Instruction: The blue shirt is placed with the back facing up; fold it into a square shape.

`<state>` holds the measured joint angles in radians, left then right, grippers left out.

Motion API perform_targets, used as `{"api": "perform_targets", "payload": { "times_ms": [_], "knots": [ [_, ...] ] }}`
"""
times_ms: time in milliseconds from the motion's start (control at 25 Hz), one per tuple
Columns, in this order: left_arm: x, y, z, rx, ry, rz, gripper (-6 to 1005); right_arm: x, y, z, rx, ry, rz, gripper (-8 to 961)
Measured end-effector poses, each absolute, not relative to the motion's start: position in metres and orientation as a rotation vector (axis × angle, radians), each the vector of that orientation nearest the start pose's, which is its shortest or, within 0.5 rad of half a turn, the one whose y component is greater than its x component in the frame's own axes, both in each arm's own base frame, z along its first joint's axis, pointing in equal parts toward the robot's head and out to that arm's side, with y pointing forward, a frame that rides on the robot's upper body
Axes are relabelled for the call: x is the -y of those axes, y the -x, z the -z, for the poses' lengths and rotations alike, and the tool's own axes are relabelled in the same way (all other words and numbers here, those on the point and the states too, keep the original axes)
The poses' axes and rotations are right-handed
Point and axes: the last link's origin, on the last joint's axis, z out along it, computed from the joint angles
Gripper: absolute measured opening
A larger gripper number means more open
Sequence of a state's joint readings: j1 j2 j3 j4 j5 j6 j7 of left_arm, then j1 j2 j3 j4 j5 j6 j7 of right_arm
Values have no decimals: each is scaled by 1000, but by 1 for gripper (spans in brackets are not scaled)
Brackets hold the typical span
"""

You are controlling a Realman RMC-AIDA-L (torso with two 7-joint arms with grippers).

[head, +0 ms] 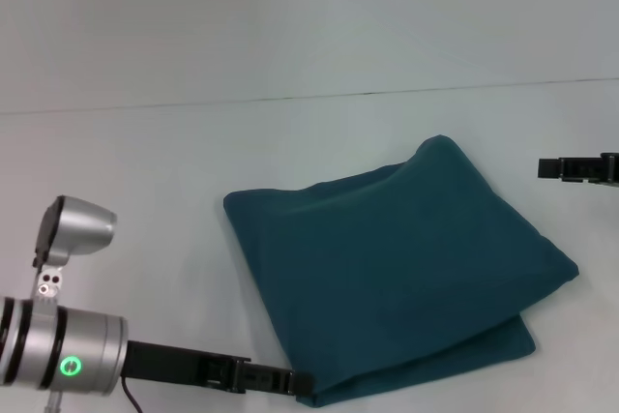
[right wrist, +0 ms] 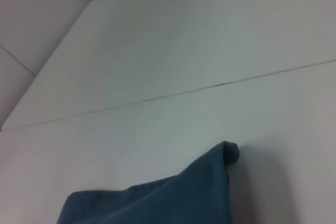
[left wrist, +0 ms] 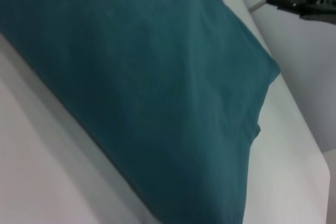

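Nearest the robot, low on its left side, the left arm's silver cylinder with a green indicator light reaches across the white table (head: 145, 171). Its dark left gripper (head: 290, 384) lies low along the surface, its tip touching the near corner of the blue shirt (head: 397, 258); whether the fingers are parted, closed, or pinching fabric cannot be told from any view. The shirt lies folded into a thick, roughly square, multi-layered bundle, turned diamond-wise, sitting centre-right on the table. Lower layers peek out along the near-right edge. Top face smooth, a few soft creases; far corner bunched up into a small rounded peak. The left wrist view shows the shirt (left wrist: 157, 87) close up, filling most of the frame, with the other arm's dark gripper (left wrist: 302, 1) farther off beyond it. To the robot's right, the right gripper (head: 580, 169) hovers at the picture's edge, well apart from the shirt; finger state not discernible. The right wrist view shows the shirt's peaked far corner (right wrist: 210, 182) with bare table behind. Farthest: a thin dark seam line (head: 290, 99) running across the table.
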<state>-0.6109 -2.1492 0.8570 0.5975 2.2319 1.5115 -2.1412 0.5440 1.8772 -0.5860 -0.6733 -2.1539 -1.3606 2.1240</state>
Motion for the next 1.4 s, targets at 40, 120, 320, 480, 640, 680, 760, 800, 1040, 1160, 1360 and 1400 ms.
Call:
{"api": "perform_targets", "payload": {
  "times_ms": [40,120,320,480,640,680,760,800,1040,1160,1360,1400],
  "knots": [
    [-309,245,70,1691,2735,339,907,-370,-328,-101,-1476,2145,-525,616],
    [-308,243,73,1690,2745,332,907,-369,-329,-102,-1478,2141,-528,616],
    [-308,238,80,1687,2765,309,906,-369,-329,-102,-1481,2135,-534,616],
    [-309,236,84,1687,2771,298,906,-369,-329,-103,-1483,2133,-537,616],
    [-310,235,84,1685,2773,298,905,-369,-329,-103,-1484,2132,-538,616],
    [-310,235,84,1683,2774,297,905,-369,-329,-103,-1484,2132,-538,616],
    [-311,235,84,1679,2771,297,905,-369,-329,-103,-1484,2132,-538,616],
    [-312,235,84,1676,2765,297,905,-369,-329,-103,-1484,2132,-538,616],
    [-317,237,84,1639,2745,275,860,-369,-330,-105,-1485,2122,-549,615],
    [-318,237,85,1619,2757,252,747,-369,-330,-105,-1485,2119,-553,615],
    [-319,234,86,1609,2766,237,583,-369,-330,-107,-1484,2112,-561,614],
    [-320,234,86,1608,2767,235,554,-369,-330,-107,-1484,2112,-561,614]
  ]
}}
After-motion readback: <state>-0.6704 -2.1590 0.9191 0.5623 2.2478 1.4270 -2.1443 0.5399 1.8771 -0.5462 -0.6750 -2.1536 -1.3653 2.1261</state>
